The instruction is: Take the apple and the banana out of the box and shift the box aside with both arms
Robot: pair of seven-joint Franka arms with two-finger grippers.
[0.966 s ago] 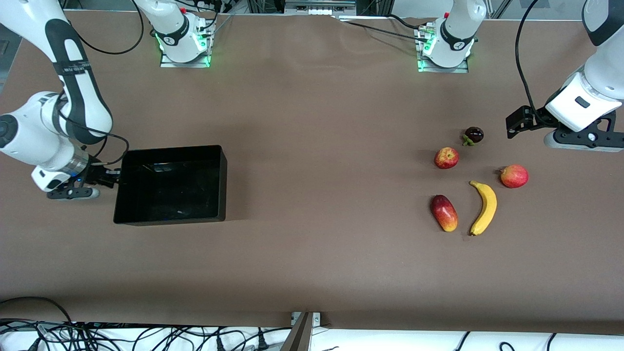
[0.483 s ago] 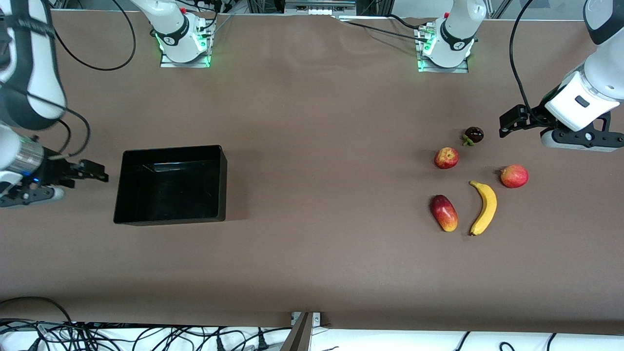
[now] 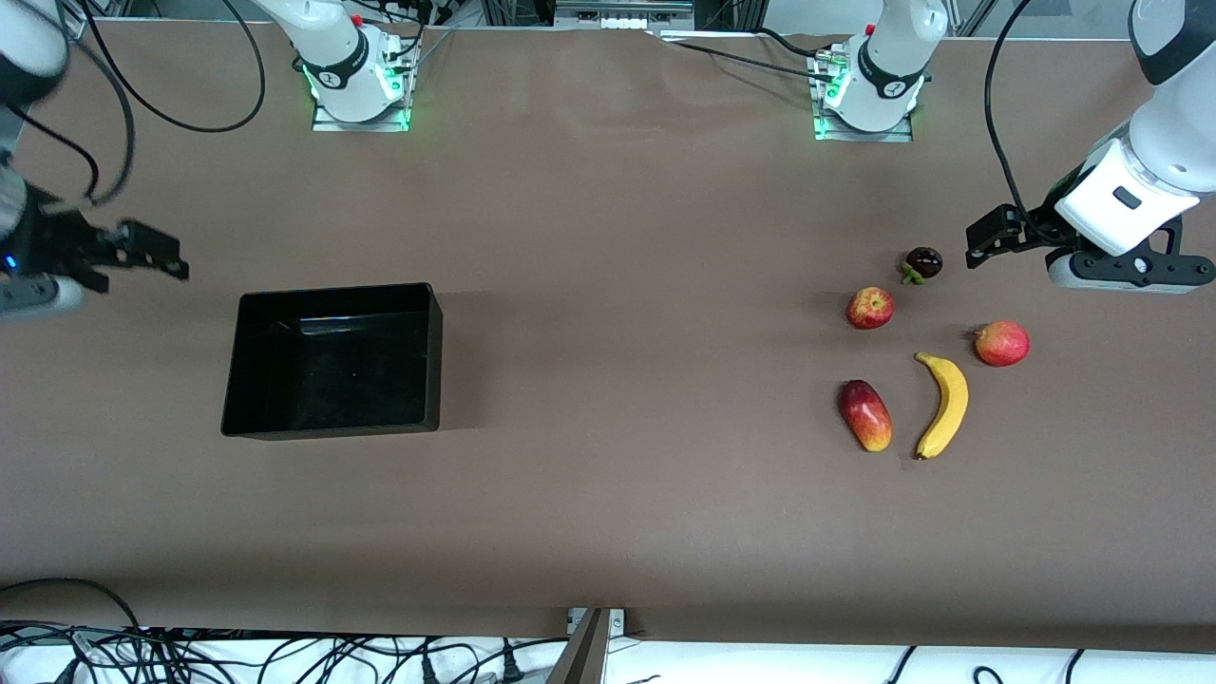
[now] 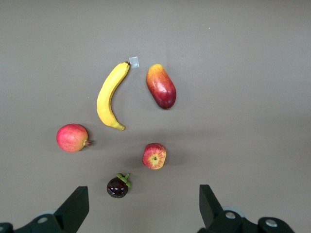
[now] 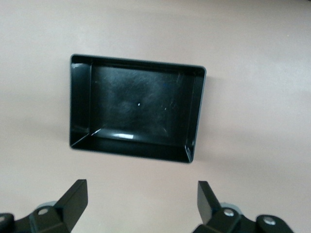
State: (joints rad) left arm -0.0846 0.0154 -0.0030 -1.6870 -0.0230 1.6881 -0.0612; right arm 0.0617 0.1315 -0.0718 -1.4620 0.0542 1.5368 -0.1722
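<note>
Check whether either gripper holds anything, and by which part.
Nothing is held. The left gripper hangs open over the fruits; the right gripper hangs open, apart from the glossy black plastic tray.

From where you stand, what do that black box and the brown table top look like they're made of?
The box looks like thin glossy black plastic: light streaks reflect off its floor and walls. The table top seems covered by a matte brown sheet, perhaps paper or vinyl; it shows faint ripples and no shine.

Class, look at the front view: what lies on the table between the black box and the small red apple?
Nothing: in the front view the table is bare from the box to the apple. The other fruits lie toward the left arm's end.
</note>
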